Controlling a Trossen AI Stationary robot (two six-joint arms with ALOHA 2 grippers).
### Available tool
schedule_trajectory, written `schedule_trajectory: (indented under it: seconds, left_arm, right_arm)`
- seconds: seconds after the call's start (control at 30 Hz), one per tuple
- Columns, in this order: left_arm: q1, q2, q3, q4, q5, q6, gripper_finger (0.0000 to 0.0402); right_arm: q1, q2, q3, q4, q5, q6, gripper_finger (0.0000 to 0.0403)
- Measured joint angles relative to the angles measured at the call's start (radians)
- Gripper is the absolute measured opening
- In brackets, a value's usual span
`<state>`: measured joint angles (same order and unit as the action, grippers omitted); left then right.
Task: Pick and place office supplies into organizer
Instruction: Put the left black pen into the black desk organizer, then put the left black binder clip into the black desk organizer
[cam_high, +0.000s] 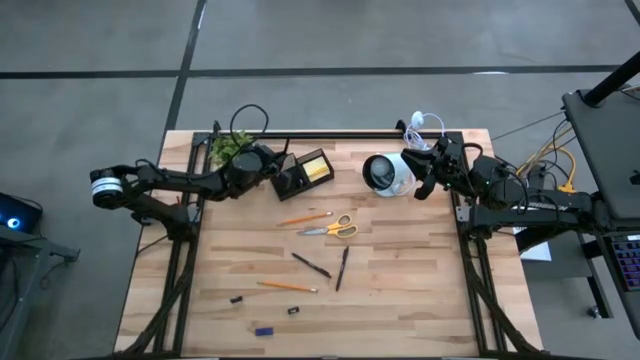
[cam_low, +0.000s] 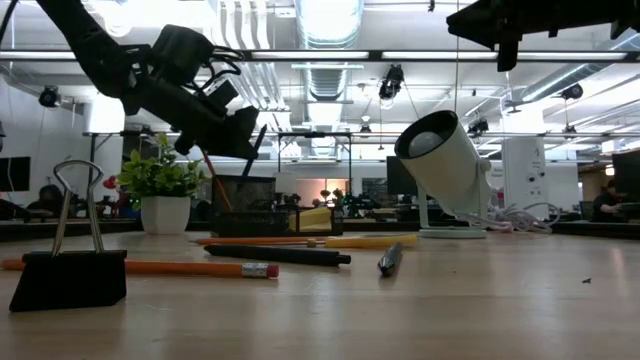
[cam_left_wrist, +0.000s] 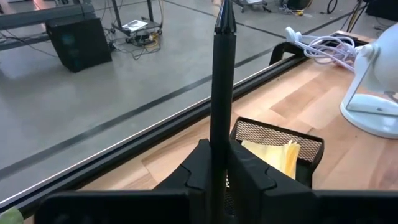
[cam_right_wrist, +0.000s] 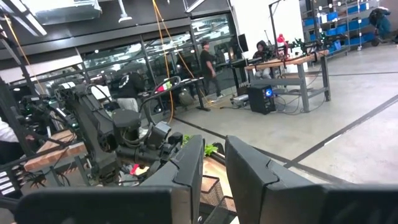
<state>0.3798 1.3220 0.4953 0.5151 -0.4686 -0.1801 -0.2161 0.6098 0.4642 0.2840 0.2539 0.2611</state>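
- Closest to the low camera stands a black binder clip (cam_low: 70, 270), with an orange pencil (cam_low: 150, 267) lying just behind it on the desk.
- At the far edge, toward the left corner, the left gripper (cam_left_wrist: 214, 163) hangs over the black organizer (cam_high: 303, 174) and pinches a dark pen (cam_left_wrist: 221, 81) between its fingers; the pen points up out of the jaws.
- Judging by this, the step in hand is to put this pen into the organizer. The next move calls for bringing the pen over one compartment, then letting go of it.
- A yellow sticky-note block (cam_left_wrist: 273, 154) already sits in one compartment, so the pen needs another one.
- The small green plant (cam_high: 229, 148) is just beside the gripper at the far edge, and the organizer is near that edge too; there is little room there.
- The right gripper (cam_high: 424, 172) waits near the far right corner beside the white lamp (cam_high: 385, 173). Its fingers stand a little apart and hold nothing.
- Scissors (cam_high: 332, 228), more pens and pencils lie in the middle of the desk with open wood around them.
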Motion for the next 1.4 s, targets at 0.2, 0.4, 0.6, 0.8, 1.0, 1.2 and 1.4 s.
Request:
schedule_trajectory:
  seconds: [0.2,0.4,0.6,0.8,1.0,1.2,1.4]
  left_arm:
    - [0.000,0.000,0.000,0.000,0.001,-0.001,0.0064]
    - [0.000,0.000,0.000,0.000,0.002,-0.001,0.0090]
    - [-0.001,-0.002,0.012,0.000,0.035,-0.051,0.0095]
    - [-0.001,-0.023,0.046,0.001,0.211,-0.052,0.0095]
    - [-0.001,-0.064,0.073,0.003,0.393,-0.138,0.0095]
    - [0.000,-0.088,0.084,0.001,0.593,-0.306,0.0095]
    - [-0.003,-0.103,0.086,-0.001,0.743,-0.418,0.0096]
  right_arm:
    - [0.000,0.000,0.000,0.000,0.000,-0.003,0.0059]
    - [0.000,0.000,0.000,0.000,0.000,-0.003,0.0059]
    - [0.000,0.000,-0.001,0.000,0.000,-0.003,0.0059]
    - [0.000,0.000,-0.001,0.000,0.000,-0.002,0.0059]
    - [0.000,0.000,-0.001,0.000,0.000,0.000,0.0059]
    - [0.000,0.000,-0.001,-0.001,0.000,0.000,0.0059]
    - [0.000,0.000,-0.001,-0.006,0.000,-0.003,0.0059]
